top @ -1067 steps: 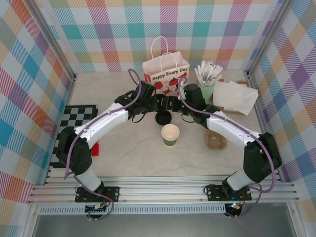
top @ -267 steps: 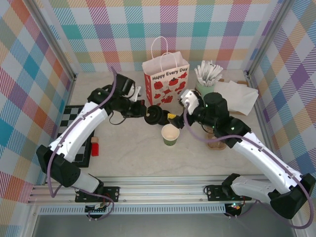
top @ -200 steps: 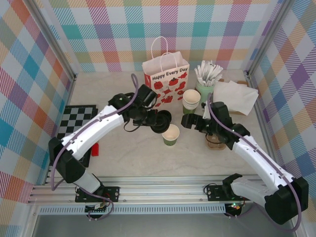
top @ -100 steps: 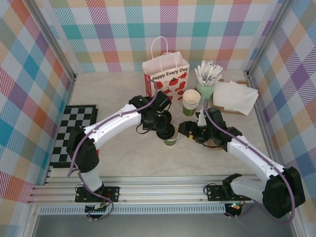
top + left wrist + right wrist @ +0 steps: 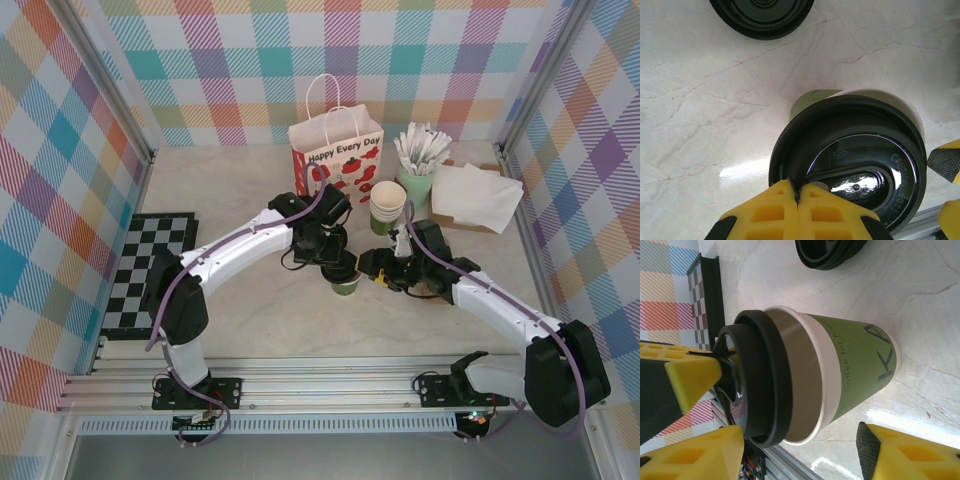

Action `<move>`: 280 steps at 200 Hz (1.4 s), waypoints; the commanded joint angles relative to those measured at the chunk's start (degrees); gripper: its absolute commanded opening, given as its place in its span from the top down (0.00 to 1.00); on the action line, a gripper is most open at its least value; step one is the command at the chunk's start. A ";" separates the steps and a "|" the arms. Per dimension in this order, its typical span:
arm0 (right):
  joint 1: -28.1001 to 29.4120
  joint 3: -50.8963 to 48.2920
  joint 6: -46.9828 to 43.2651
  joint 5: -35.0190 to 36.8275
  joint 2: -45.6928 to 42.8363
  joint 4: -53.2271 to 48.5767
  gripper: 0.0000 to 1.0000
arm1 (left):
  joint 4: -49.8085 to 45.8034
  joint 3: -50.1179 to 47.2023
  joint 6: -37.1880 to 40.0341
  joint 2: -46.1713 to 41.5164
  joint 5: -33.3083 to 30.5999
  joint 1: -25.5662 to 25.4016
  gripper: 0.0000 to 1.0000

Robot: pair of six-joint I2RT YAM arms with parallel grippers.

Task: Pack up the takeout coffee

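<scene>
1. Pinching the rim of a black lid, the left gripper has its two yellow fingers pressed tight together on the lid's near edge.
2. The lid is held just above the mouth of a green paper cup, a little off-centre. In the left wrist view, a sliver of the cup's cream rim shows past one side of the lid.
3. The cup stands upright near the middle of the pale, marble-patterned table. It is in front of a white gift bag printed with red fruit.
4. The right gripper reaches in from the cup's right side. Its jaws stand apart and hold nothing. The cup is just ahead of its yellow fingers, and no contact with the cup is visible.
5. A second, loose black lid lies flat on the table just beyond the cup.
6. A stack of lidless cups stands behind the right gripper, beside the bag.
7. A chessboard lies at the table's left edge, well apart from the cup.
</scene>
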 commanded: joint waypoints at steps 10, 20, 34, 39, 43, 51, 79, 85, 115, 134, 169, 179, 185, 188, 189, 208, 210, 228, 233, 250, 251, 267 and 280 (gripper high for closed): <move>-0.16 -0.98 0.14 -2.44 1.43 3.23 0.43 | 0.76 1.04 0.50 0.69 1.45 -0.82 1.00; -0.16 -1.10 0.23 -2.56 1.71 3.45 0.45 | 0.82 1.01 0.53 0.68 1.58 -0.81 1.00; -0.15 -1.19 0.08 -2.55 1.93 3.47 0.47 | 0.84 1.06 0.54 0.60 1.45 -0.89 1.00; -0.16 -1.27 0.14 -2.57 2.01 3.50 0.48 | 0.80 1.14 0.54 0.60 1.28 -0.90 1.00; -0.11 -1.32 0.13 -2.57 2.06 3.48 0.48 | 0.78 1.14 0.59 0.55 1.11 -0.85 1.00; -0.11 -1.37 0.14 -2.66 2.15 3.47 0.49 | 0.85 1.14 0.53 0.52 1.07 -0.83 1.00; -0.16 -1.54 0.01 -3.01 2.33 3.83 0.51 | 1.11 1.36 0.61 0.94 1.64 -0.93 1.00; -0.15 -1.52 0.17 -3.00 2.33 3.84 0.51 | 1.11 1.54 0.57 1.08 1.64 -0.93 1.00; -0.15 -1.63 0.06 -3.05 2.25 3.96 0.52 | 0.93 2.00 0.82 1.57 1.81 -0.99 1.00; -0.16 -1.80 0.05 -2.92 2.24 4.13 0.53 | 0.78 2.28 0.96 1.92 2.11 -1.10 1.00; -0.16 -2.17 0.12 -2.74 2.44 4.20 0.55 | 0.07 3.06 1.23 2.63 2.14 -1.45 1.00; -0.16 -2.31 0.13 -2.70 2.33 4.30 0.55 | -0.01 3.29 1.32 2.79 2.10 -1.52 1.00; -0.16 -2.33 0.14 -2.73 2.24 4.25 0.55 | -0.17 3.50 1.42 2.89 2.08 -1.62 1.00; -0.16 -2.30 0.15 -2.75 2.17 4.27 0.55 | -0.25 3.64 1.48 2.94 2.01 -1.62 1.00; -0.16 -2.32 0.15 -2.75 2.16 4.29 0.55 | -0.27 3.66 1.49 2.96 2.00 -1.61 1.00; -0.15 -2.59 0.36 -2.54 1.83 4.39 0.56 | -0.96 4.39 1.93 3.14 1.17 -1.79 1.00; -0.15 -2.66 0.46 -2.56 1.81 4.51 0.56 | -1.06 4.42 1.93 3.19 1.09 -1.87 1.00; -0.16 -3.04 0.67 -2.26 1.24 4.94 0.57 | -1.66 4.74 2.13 3.39 0.37 -2.09 1.00; -0.15 -3.19 0.59 -2.16 1.04 5.02 0.57 | -1.81 4.76 2.22 3.39 0.27 -2.04 1.00; -0.15 -3.38 0.15 -1.65 0.67 4.71 0.59 | -2.13 4.92 2.19 3.51 -0.24 -2.39 1.00; -0.15 -3.38 0.10 -1.67 0.71 4.73 0.59 | -2.18 4.96 2.20 3.55 -0.26 -2.39 1.00; -0.16 -3.45 -0.06 -1.70 0.49 4.53 0.59 | -2.63 5.43 2.21 3.74 -0.85 -2.64 1.00; -0.16 -3.49 -0.12 -1.78 0.56 4.54 0.59 | -2.89 5.88 2.29 3.93 -1.21 -2.83 1.00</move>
